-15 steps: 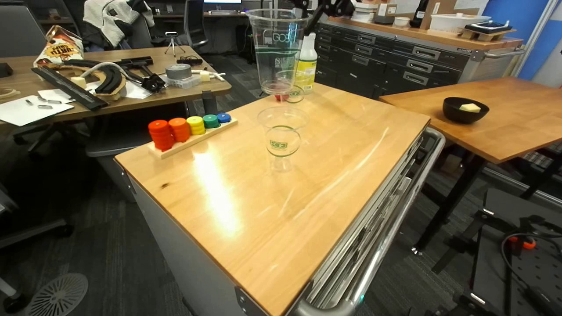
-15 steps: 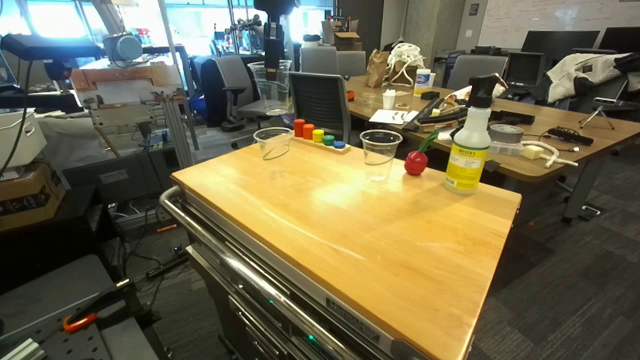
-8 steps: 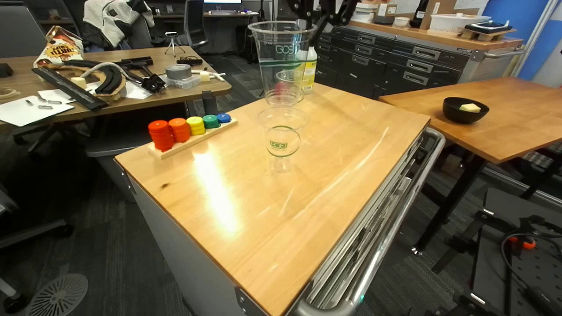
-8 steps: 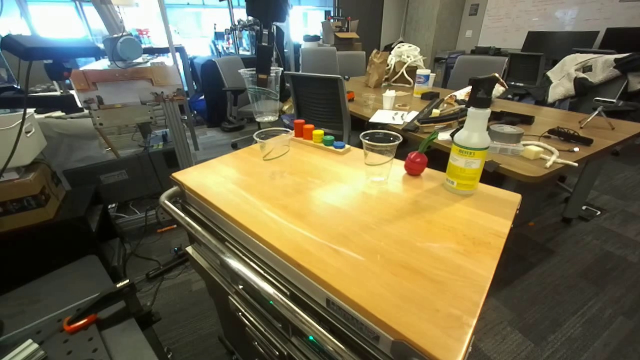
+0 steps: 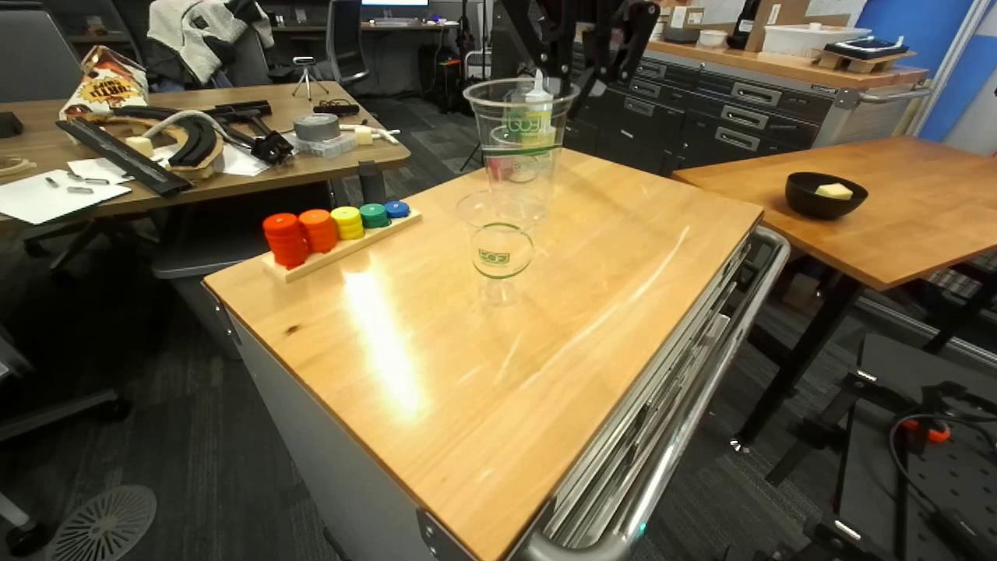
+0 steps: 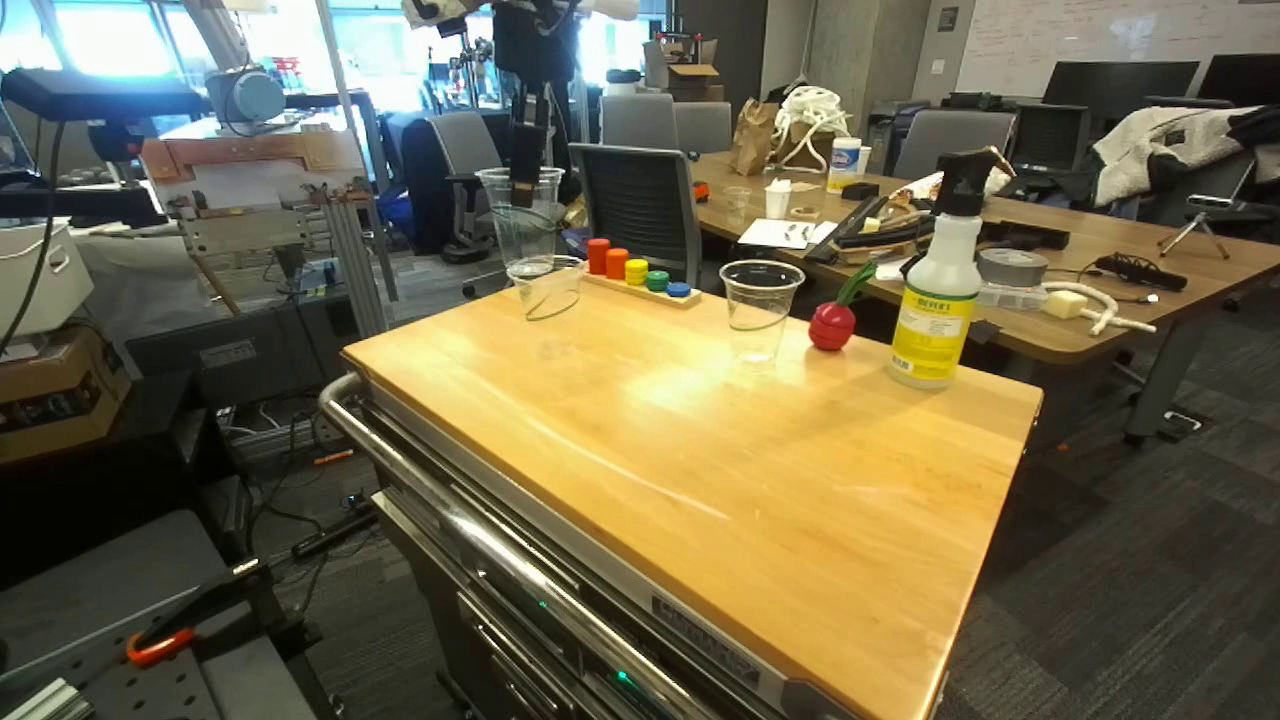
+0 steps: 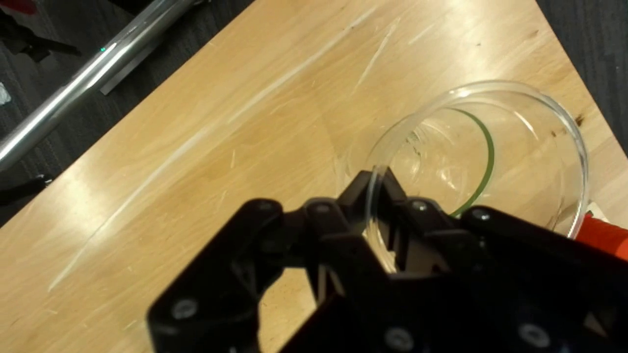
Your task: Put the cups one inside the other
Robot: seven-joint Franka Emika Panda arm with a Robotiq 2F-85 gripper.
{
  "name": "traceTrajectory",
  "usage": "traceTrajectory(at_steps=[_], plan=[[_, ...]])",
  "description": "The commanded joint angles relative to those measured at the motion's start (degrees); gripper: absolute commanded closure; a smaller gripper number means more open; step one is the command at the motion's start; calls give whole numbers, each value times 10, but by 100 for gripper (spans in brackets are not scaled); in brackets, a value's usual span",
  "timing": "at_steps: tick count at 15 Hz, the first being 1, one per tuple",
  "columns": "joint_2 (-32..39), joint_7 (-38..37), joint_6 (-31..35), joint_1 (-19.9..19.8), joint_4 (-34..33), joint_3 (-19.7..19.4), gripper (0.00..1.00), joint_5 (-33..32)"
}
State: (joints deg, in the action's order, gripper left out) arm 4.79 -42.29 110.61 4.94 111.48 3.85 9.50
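My gripper (image 6: 523, 185) is shut on the rim of a clear cup (image 6: 518, 228), which hangs from it slightly tilted. In the wrist view, the fingertips (image 7: 375, 182) pinch the near rim of this held cup (image 7: 580, 152). A second clear cup (image 5: 502, 261) stands upright on the table; it also shows in an exterior view (image 6: 552, 298). The held cup's base overlaps the standing cup's rim in both exterior views; I cannot tell if it is inside. A third clear cup (image 6: 762, 315) stands farther along the table.
A coloured disc stacker (image 5: 335, 238) stands at the table edge. A red radish-like toy (image 6: 832, 327) and a spray bottle (image 6: 932, 325) with a yellow label stand beyond the third cup. A metal rail (image 5: 701, 421) runs along one side of the table (image 5: 467, 405).
My gripper has come down with the held cup, with a small sideways shift. The held cup's base is now level in view with the standing cup's rim. The standing cups have not moved.
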Motion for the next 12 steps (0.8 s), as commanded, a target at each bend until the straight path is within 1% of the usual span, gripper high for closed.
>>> traceTrajectory(at_steps=[1, 2, 6, 11, 12], plan=[[3, 35, 33, -5, 17, -5, 98, 14], [7, 45, 52, -7, 21, -6, 98, 20], [25, 72, 88, -9, 21, -7, 98, 44], [40, 98, 95, -7, 22, -6, 98, 55], [40, 101, 95, -6, 24, -6, 94, 51]])
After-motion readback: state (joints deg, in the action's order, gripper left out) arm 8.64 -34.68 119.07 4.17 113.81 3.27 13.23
